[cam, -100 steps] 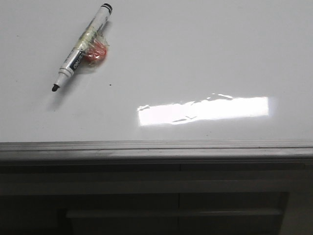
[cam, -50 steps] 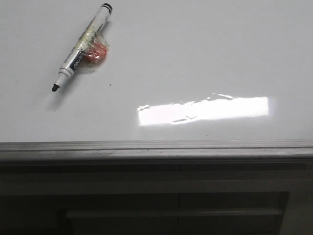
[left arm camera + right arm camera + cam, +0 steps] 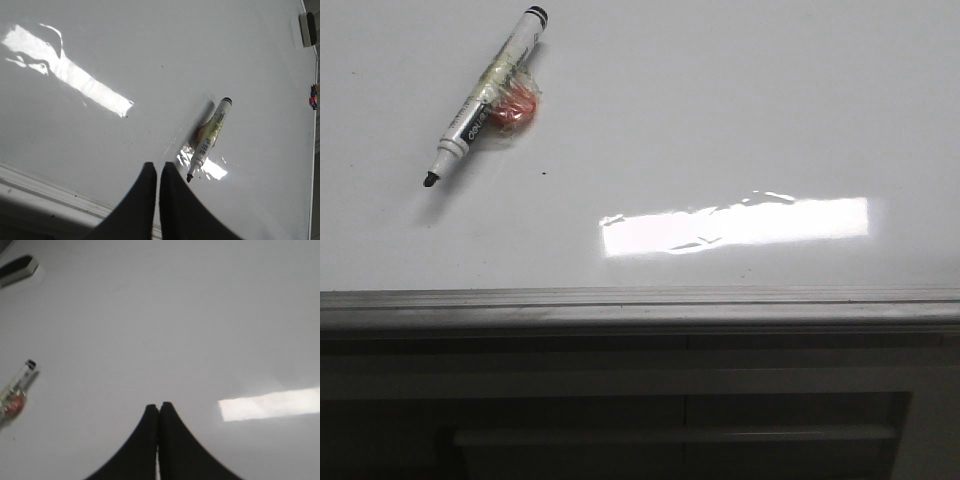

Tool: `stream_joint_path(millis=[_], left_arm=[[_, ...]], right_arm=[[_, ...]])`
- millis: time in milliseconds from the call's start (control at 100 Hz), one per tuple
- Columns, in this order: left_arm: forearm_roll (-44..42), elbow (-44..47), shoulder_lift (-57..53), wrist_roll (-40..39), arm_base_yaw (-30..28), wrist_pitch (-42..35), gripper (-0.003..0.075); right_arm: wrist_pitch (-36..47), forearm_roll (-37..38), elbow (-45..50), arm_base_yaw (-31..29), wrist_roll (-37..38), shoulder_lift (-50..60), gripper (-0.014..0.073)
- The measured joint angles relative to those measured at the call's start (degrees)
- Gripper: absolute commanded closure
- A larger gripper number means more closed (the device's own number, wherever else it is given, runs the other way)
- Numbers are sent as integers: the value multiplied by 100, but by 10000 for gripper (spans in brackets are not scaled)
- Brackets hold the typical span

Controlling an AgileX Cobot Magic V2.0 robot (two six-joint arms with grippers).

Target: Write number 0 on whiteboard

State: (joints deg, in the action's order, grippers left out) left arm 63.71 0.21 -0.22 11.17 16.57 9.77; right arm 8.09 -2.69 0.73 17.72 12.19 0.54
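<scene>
The whiteboard (image 3: 720, 120) lies flat, glossy white, with a bright rectangular glare (image 3: 735, 226) and a grey edge strip (image 3: 640, 300) at its near side. No drawn number 0 shows on it; only a tiny black speck (image 3: 543, 173). An uncapped black marker (image 3: 485, 95) lies at the far left, tip toward the near edge, with a red lump (image 3: 513, 107) wrapped against its barrel. My left gripper (image 3: 158, 166) is shut and empty, held well back from the marker (image 3: 210, 137). My right gripper (image 3: 159, 406) is shut and empty over bare board, the marker (image 3: 17, 385) far off to its side.
A dark cabinet front (image 3: 680, 420) lies below the board's near edge. A black eraser (image 3: 310, 29) and small coloured magnets (image 3: 313, 97) sit at the board's far edge; the eraser also shows in the right wrist view (image 3: 17, 266).
</scene>
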Motion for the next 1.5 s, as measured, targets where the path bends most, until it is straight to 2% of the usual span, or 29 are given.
stream_joint_path(millis=[120, 170, 220, 290, 340, 400, 450, 480, 570, 610, 730, 850, 900, 940, 1040, 1090, 1300, 1500], left_arm=[[-104, -34, 0, 243, 0, 176, 728], [-191, -133, 0, 447, 0, 329, 690], [-299, -307, 0, 677, 0, 571, 617], [-474, -660, 86, 1061, 0, 1007, 501], [-656, -991, 282, 1347, 0, 1376, 428], [-900, -1353, 558, 1726, 0, 1726, 381], [-1170, -1689, 852, 1999, 0, 2001, 391], [-1411, -1932, 1087, 2131, 0, 2176, 423], [-2204, -2499, 1723, 2352, 0, 2509, 547], [-2621, -2760, 2067, 2395, 0, 2628, 564], [-3328, -3472, 3048, 2444, 0, 2862, 517], [-3492, -4138, 3910, 2452, 27, 3033, 362], [-3506, -4365, 4263, 2452, 140, 3110, 320], [-3516, -4535, 4468, 2452, 276, 3153, 323], [-3575, -4824, 5008, 2440, 688, 3241, 419], [-3691, -4930, 5222, 2281, 892, 3244, 442], [-4725, -5064, 5874, 1245, 1597, 3193, 400], [-5006, -5064, 6239, 989, 1996, 2880, 339]], right_arm=[[217, -794, 0, 0, 78, 0, 662], [171, -913, -11, 0, 93, 0, 659], [-51, -983, -73, 0, 97, 0, 642], [-416, -1018, -210, 0, 107, 0, 575], [-632, -1033, -312, 0, 107, 0, 491], [-905, -1033, -447, 0, 107, 0, 401], [-1123, -1033, -538, 0, 110, 0, 335], [-1248, -1033, -585, 0, 110, 0, 301], [-1663, -1033, -708, 0, 110, 0, 283], [-1829, -1033, -751, 0, 110, 0, 285], [-2048, -1033, -798, 0, 110, 0, 284], [-2097, -1033, -798, 0, 110, 0, 284], [-2112, -1033, -798, 0, 110, 0, 284], [-2116, -1033, -798, 0, 110, 0, 284], [-2125, -1033, -798, 0, 119, 0, 284], [-2125, -1033, -798, 0, 119, 0, 284], [-2125, -1033, -798, 0, 119, 0, 284], [-2125, -1033, -798, 0, 119, 0, 284]])
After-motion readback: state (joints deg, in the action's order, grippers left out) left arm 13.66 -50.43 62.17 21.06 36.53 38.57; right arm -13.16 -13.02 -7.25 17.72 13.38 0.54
